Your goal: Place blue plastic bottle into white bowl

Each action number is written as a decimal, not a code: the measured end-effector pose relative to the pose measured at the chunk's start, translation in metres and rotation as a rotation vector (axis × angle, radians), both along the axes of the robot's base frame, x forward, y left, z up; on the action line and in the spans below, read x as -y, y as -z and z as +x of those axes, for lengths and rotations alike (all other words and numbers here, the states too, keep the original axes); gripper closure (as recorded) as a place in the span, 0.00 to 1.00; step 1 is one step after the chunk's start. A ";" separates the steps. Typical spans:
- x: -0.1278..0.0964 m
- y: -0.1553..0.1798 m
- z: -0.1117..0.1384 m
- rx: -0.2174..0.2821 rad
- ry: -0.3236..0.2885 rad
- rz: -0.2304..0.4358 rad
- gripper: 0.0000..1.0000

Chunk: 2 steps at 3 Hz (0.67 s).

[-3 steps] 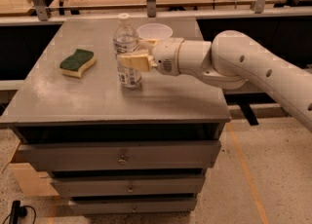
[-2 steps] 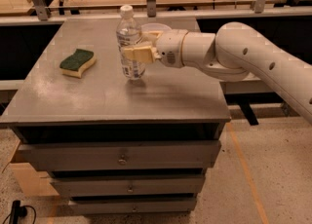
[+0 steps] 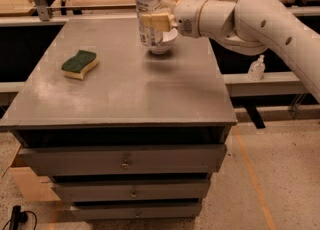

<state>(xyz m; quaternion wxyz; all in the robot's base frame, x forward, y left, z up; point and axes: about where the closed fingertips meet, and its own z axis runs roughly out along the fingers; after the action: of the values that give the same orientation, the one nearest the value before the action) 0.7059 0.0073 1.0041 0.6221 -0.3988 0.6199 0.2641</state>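
Note:
The blue plastic bottle is a tall clear bottle with a white cap and a white label. It stands upright in the air, its base over the near rim of the white bowl. The bowl sits at the back middle of the grey table top and is partly hidden behind the bottle and gripper. My gripper reaches in from the right and is shut on the bottle at its label, with one tan finger across the front.
A green and yellow sponge lies on the left of the table. A small clear pump-top bottle stands on a lower shelf to the right, behind my white arm. Workbenches with clutter stand behind. Drawers face the front.
The gripper has lifted the bottle off the table and carried it back toward the bowl. The view has not changed.

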 end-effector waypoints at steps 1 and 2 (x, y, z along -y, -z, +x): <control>0.009 -0.026 0.025 0.045 0.026 0.003 1.00; 0.013 -0.036 0.049 0.069 0.039 -0.006 1.00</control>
<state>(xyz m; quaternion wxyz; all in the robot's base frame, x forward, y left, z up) 0.7545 -0.0054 1.0399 0.6469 -0.3972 0.6066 0.2361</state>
